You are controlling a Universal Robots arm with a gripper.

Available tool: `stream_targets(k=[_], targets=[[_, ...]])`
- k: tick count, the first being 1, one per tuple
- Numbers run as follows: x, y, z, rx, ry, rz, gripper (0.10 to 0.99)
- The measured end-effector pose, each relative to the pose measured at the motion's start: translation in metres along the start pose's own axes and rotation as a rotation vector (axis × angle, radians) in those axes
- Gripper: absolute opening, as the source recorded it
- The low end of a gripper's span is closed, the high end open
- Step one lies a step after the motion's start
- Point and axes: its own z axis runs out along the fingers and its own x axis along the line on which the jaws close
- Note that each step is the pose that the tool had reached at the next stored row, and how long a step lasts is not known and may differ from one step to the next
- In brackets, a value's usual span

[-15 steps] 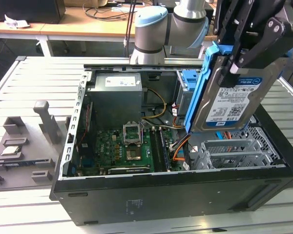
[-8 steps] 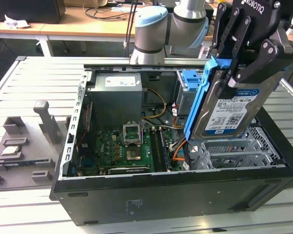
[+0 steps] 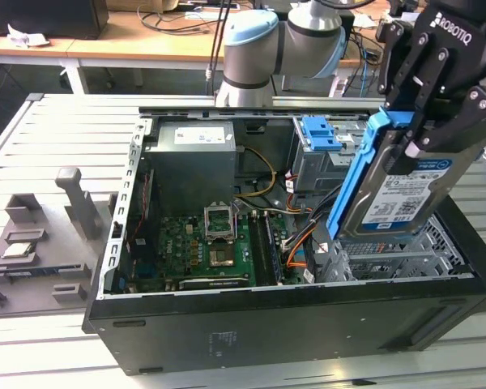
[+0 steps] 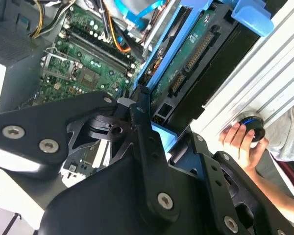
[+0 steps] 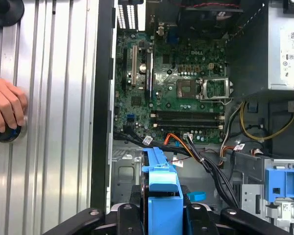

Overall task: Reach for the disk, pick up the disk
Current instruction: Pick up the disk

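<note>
In the exterior view the disk (image 3: pixel 405 194), a silver drive with a blue-and-white label and blue side rails, hangs tilted above the open computer case (image 3: pixel 267 324) on that view's right. My gripper (image 3: pixel 429 142) is shut on its upper end. In the second wrist view the disk (image 4: pixel 186 63) shows its green circuit-board side between my black fingers (image 4: pixel 139 117). In the first wrist view the blue rail of the disk (image 5: pixel 161 191) sits between my fingers (image 5: pixel 125 215), over the drive bay.
Inside the case lie the motherboard (image 3: pixel 211 251), a grey power supply (image 3: pixel 190 158), cables and a blue latch piece (image 3: pixel 320 134) on the drive cage. A person's hand (image 5: pixel 5 105) rests on a black knob on the slatted table. A grey fixture (image 3: pixel 73 203) stands at the exterior view's left.
</note>
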Motion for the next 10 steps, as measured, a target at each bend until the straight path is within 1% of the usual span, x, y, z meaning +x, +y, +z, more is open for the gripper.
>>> stream_targets(k=[1,3,5,7,10], targets=[[0.0002,-0.0045,0.0011,0.0,0.0002,0.0,0.369],[0.0016,-0.0085,0.003,-0.001,0.0003,0.0,0.369],[0.0064,-0.0128,0.007,-0.001,-0.0004,0.003,0.369],[0.0065,-0.013,0.0088,-0.002,-0.0015,0.027,0.369],[0.0068,-0.0175,0.0103,-0.002,-0.0018,0.035,0.369]])
